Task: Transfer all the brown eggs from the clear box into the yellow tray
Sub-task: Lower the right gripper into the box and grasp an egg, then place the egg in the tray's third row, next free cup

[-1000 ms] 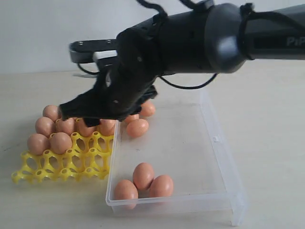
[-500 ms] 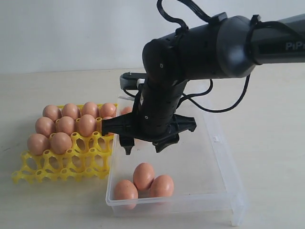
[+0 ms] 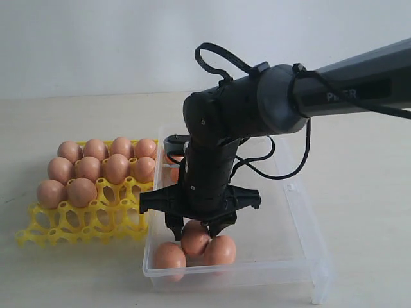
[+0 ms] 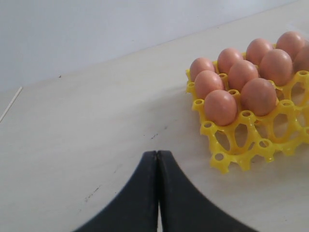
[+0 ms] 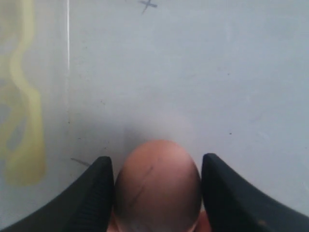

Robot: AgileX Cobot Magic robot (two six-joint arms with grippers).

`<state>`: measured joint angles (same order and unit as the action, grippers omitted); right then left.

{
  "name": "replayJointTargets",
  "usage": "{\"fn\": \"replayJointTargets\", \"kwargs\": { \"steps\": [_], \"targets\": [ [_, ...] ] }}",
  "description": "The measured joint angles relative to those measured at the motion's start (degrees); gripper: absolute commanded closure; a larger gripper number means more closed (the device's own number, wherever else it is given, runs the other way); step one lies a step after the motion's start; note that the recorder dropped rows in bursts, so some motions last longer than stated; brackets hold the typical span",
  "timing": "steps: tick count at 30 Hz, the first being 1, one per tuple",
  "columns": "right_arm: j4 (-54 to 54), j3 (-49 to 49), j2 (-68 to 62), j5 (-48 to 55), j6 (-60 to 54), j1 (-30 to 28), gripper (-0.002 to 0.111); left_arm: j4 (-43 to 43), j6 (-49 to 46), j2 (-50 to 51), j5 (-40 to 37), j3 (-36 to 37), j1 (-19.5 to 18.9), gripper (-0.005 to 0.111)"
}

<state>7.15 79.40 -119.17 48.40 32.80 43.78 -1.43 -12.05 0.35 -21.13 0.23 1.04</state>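
Note:
The clear box [image 3: 282,218] holds three brown eggs at its near end: one [image 3: 169,255], one [image 3: 220,250], and one [image 3: 194,239] between them. My right gripper [image 3: 194,230] is down over that middle egg [image 5: 157,188], open, with a finger close on each side; the egg rests on the box floor. Another egg [image 3: 174,174] peeks out behind the arm. The yellow tray [image 3: 83,224] left of the box carries several eggs [image 3: 96,170] in its far rows. My left gripper [image 4: 158,153] is shut on nothing, above the table beside the tray [image 4: 227,159].
The tray's near row of cups [image 3: 64,228] is bare. The box's latch tab [image 3: 291,187] sits on its right wall. The right arm [image 3: 334,96] reaches in from the right, over the box.
The right gripper swung from over the tray back across the box and dropped to the near-end eggs, straddling the middle one. One more egg now sits in the tray's far rows.

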Motion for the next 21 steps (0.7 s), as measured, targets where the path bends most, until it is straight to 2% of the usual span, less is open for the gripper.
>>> {"fn": "replayJointTargets", "kwargs": {
  "steps": [4, 5, 13, 17, 21],
  "targets": [
    [0.00, 0.00, -0.24, 0.35, 0.00, 0.00, 0.105, 0.00, 0.00, 0.00, 0.00, 0.00, 0.00, 0.107],
    [0.00, 0.00, -0.24, 0.35, 0.00, 0.00, 0.108, 0.00, 0.00, 0.00, 0.00, 0.00, 0.00, 0.107],
    [-6.80, 0.00, 3.30, -2.64, -1.20, 0.00, 0.108, 0.00, 0.00, 0.00, 0.00, 0.00, 0.00, 0.107],
    [-11.01, 0.00, 6.28, -13.85, -7.19, 0.00, 0.108, 0.00, 0.00, 0.00, 0.00, 0.00, 0.00, 0.107],
    [-10.42, 0.00, 6.20, -29.30, -15.59, 1.05, 0.108, 0.00, 0.00, 0.00, 0.00, 0.00, 0.00, 0.107]
  ]
}}
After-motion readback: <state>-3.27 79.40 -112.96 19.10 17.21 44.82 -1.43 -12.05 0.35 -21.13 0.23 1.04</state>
